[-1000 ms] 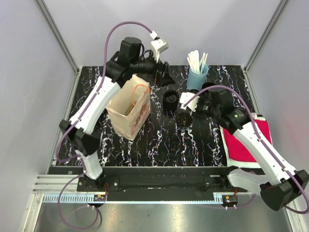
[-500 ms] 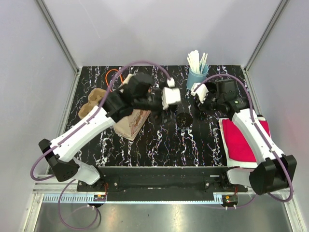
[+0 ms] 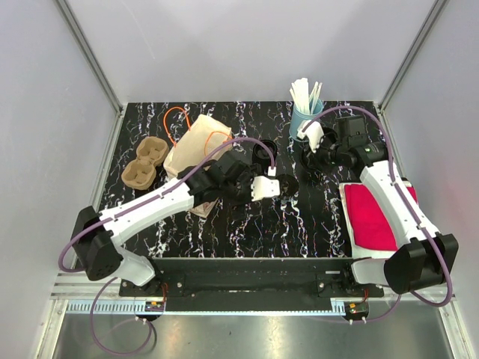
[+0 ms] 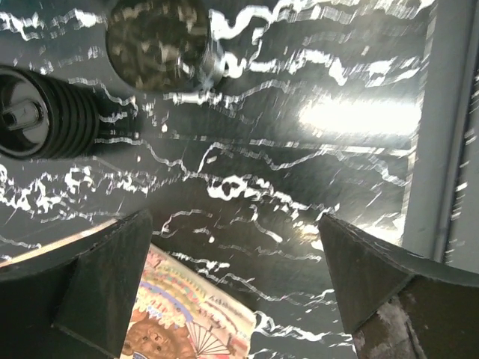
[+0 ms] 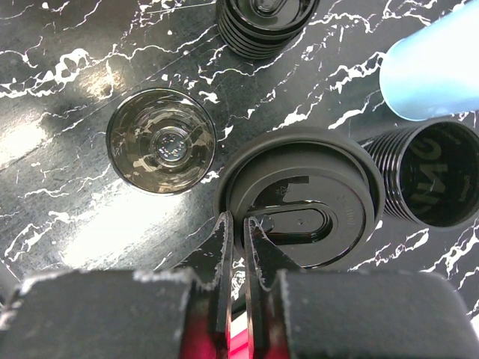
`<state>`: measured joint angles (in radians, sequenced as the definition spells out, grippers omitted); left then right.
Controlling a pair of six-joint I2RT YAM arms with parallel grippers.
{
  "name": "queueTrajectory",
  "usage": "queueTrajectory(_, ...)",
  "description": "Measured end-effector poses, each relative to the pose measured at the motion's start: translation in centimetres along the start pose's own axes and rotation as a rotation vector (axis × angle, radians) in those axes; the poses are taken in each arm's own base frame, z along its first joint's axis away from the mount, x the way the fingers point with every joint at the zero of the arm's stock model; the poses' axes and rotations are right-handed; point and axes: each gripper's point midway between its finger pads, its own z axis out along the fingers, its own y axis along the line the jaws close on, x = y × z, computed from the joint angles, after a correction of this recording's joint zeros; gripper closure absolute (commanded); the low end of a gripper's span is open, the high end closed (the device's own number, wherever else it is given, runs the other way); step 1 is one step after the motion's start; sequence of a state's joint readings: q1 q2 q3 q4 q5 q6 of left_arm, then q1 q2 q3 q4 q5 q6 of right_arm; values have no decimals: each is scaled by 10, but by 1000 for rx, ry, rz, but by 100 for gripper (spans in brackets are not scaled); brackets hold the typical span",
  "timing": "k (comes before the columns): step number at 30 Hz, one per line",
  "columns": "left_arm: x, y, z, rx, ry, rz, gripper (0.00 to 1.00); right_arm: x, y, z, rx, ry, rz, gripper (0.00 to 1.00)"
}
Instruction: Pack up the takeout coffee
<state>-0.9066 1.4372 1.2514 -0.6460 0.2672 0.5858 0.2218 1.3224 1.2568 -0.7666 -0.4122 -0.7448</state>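
Swung past the bag (image 3: 196,146), the left gripper (image 4: 232,247) is spread wide and empty, while the light, bendy lid (image 5: 307,187) beside the blue cup (image 5: 434,67) is pinched by its rim in the right gripper (image 5: 239,239).

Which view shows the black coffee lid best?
Right wrist: the lid fills the centre, with the right gripper pinching its rim. Top external leaves it a dark blur under that arm; left wrist misses it.
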Motion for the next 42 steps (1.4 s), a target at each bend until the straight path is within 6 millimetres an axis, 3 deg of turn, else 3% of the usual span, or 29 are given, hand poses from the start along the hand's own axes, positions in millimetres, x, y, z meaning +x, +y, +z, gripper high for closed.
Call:
queueTrajectory(6,37,-2,12,-6,101,78,1,1,-5,-6,24,-7,36,100)
queueTrajectory(19,108,23,48,-92,359,266,1,-14,-6,-23,52,-68,52,100)
queueTrajectory(28,144,38,63,-130,476,326,1,-19,-5,-29,63,-90,49,100)
queueTrajectory(37,181,77,45,-207,530,207,1,-21,-4,-31,61,-99,45,100)
queueTrajectory(42,197,82,45,-204,564,186,1,-24,-2,-31,48,-112,44,100)
